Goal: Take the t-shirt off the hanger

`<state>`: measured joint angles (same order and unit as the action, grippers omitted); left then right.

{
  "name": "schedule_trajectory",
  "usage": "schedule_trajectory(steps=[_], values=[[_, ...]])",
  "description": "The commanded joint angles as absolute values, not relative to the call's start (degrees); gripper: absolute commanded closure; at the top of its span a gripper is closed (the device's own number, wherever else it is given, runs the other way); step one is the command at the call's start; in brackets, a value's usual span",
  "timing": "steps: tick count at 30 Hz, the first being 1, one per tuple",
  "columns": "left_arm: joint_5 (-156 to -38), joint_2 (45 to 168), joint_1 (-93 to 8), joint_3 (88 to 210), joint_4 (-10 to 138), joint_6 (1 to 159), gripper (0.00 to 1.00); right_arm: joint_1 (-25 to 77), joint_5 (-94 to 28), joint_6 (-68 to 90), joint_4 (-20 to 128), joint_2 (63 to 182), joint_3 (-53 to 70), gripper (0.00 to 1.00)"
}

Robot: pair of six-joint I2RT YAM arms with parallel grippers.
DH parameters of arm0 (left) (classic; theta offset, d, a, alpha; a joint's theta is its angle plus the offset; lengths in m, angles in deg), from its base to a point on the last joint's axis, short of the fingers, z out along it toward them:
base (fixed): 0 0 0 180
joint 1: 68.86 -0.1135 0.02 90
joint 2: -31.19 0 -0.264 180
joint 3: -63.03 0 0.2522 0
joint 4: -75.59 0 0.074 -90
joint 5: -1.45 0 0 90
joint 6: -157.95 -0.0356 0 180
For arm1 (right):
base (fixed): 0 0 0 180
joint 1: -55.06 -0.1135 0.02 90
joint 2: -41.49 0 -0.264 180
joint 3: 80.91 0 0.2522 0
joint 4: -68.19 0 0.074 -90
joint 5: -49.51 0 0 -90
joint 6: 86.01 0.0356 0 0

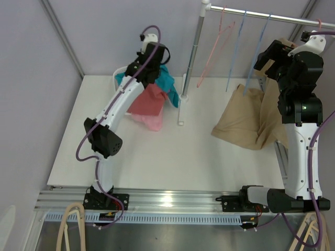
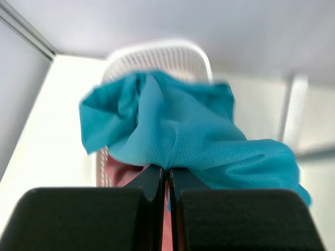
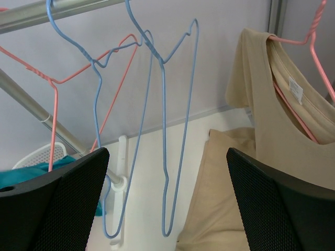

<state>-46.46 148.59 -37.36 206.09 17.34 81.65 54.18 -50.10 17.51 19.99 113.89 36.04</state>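
Two risks: the wide-open, empty right claw (image 3: 165,157) may snag blue hangers (image 3: 95,104) or drag the pink hanger (image 3: 322,68) off the rail (image 3: 52,10) with the t-shirt (image 3: 272,120) hung on it. Left claw (image 2: 167,175) clamps teal cloth (image 2: 199,136).

Top external: fixed high behind arm bases, angled down across white table (image 1: 199,157) toward back wall; widest, farthest view.
Left wrist: just behind left gripper (image 2: 167,175), facing forward, very near teal cloth (image 2: 178,130) and white basket (image 2: 167,57).
Right wrist: behind right gripper (image 3: 166,157), facing rail (image 3: 52,10), blue hangers (image 3: 165,130), beige t-shirt (image 3: 272,104), close.
Shared: teal cloth, white basket in all three; blue hangers, beige t-shirt in top and right wrist.
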Motion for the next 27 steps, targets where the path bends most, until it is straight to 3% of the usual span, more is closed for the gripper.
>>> schedule_trajectory(steps=[1,7,17,20,23,27], values=[[-47.2,153.2,-43.6,214.9,16.5,78.9,0.99,54.4,-49.2,18.0,21.5,112.5,36.6,0.0],[-53.5,159.3,-51.2,216.5,15.1,82.3,0.99,54.4,-52.3,16.9,19.5,113.5,40.9,0.0],[-62.9,170.2,-51.6,216.3,6.7,82.7,0.99,54.4,-59.0,15.5,13.1,115.7,49.6,0.0],[-66.0,171.7,-51.6,214.2,4.3,82.8,0.82,54.4,-63.4,13.6,11.1,116.9,51.9,0.01],[-67.4,171.9,-51.7,213.6,2.9,82.7,0.85,54.6,-68.3,11.6,11.2,116.5,52.6,0.0],[-66.1,170.0,-51.7,211.5,3.3,82.3,0.7,54.6,-73.6,6.9,11.0,116.5,52.6,0.01]])
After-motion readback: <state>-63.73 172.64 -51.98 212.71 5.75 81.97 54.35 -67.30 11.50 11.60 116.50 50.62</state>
